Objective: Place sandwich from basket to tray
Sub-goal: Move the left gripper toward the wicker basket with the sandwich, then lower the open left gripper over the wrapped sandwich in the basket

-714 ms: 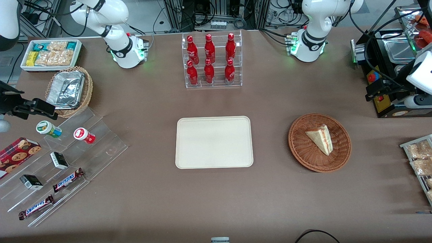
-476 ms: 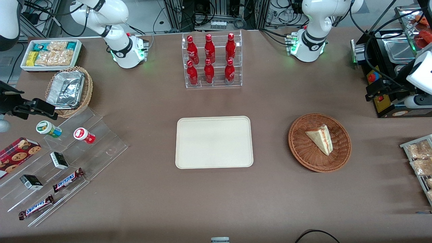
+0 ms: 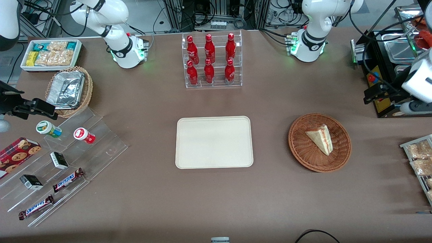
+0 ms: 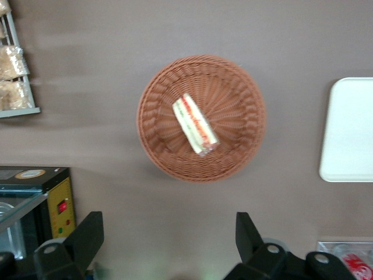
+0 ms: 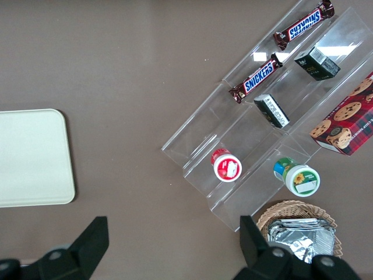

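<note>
Sandwich (image 3: 320, 139) lying in basket (image 3: 341, 155), resting in the middle of the basket's floor with the filling edge turned toward the working arm's end of the surface (image 3: 216, 202). Basket standing toward that end, level with tray (image 3: 189, 158); tray bare, near the middle of the surface, well apart from the basket. Gripper (image 4: 169, 245) held high near the working arm's edge of the surface, not over the basket; jaws spread wide apart, holding nothing. Task not yet started: approach and descent outstanding. Likely faults from here: jaws closing across the sandwich's slanted faces instead of along its flat sides, causing the wedge to squirt out or the soft bread to crush; descent too deep, with fingertips catching the weave and dragging or tipping the light basket; off-centre approach striking the basket rim; grip too loose, dropping the sandwich onto the bare surface between basket and tray during transfer.
</note>
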Robot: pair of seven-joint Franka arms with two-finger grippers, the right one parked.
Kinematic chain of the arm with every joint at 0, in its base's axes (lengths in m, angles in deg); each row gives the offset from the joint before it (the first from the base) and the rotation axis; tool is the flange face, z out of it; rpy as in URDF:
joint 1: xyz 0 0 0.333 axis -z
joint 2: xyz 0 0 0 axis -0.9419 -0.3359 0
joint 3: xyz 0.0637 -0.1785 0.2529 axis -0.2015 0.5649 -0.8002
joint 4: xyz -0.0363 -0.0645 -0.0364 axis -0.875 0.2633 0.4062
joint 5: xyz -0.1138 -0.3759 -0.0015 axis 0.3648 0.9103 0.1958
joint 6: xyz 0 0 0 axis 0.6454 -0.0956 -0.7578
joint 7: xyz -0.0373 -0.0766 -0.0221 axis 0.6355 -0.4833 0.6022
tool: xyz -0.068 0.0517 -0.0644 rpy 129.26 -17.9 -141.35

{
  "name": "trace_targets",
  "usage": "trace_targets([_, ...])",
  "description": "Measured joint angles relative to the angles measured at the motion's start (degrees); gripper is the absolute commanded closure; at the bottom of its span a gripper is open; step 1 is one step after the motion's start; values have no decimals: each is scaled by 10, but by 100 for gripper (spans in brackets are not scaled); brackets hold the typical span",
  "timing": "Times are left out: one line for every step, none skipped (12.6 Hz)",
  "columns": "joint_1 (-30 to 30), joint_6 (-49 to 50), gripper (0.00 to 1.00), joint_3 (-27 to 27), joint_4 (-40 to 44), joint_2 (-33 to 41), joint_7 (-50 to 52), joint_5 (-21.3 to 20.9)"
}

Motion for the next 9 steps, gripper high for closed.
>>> trace_targets([0, -19, 0, 0, -15, -5, 24, -8])
trace_targets([1, -45, 0, 1, -34, -9, 60, -9])
trace_targets([5, -69, 0, 3, -54, -11, 86, -10])
trace_targets([10, -92, 0, 4, -76, -12, 102, -11])
trace_targets([14, -116, 0, 4, -99, -13, 110, -11])
trace_targets([15, -144, 0, 4, -123, -13, 113, -11])
trace_targets([16, -171, 0, 4, -148, -14, 115, -11])
trace_targets([16, -194, 0, 4, -171, -16, 115, -11])
trace_targets([15, -214, 0, 4, -193, -17, 116, -11])
